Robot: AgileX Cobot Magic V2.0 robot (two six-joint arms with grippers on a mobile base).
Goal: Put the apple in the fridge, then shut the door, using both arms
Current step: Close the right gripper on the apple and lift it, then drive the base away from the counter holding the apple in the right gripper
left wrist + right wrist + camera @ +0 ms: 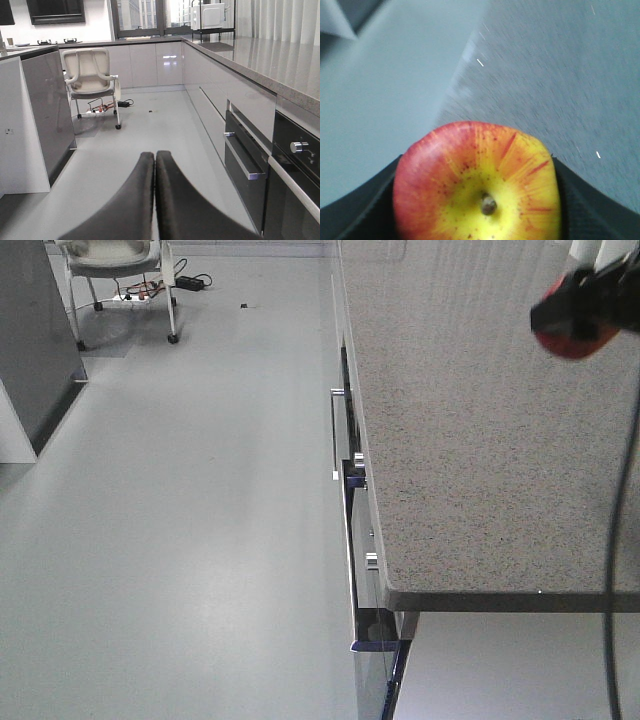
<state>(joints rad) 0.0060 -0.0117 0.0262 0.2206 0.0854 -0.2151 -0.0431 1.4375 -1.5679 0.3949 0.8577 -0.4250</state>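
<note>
Clasping apple (pixel 477 182) well inside counter (pixel 480 440) edge.

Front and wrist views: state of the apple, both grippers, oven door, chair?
apple: clamped in the right gripper, held above the counter.
right gripper: shut on the apple.
left gripper: shut, nothing in it.
oven door: looks closed.
chair: unoccupied.
</note>
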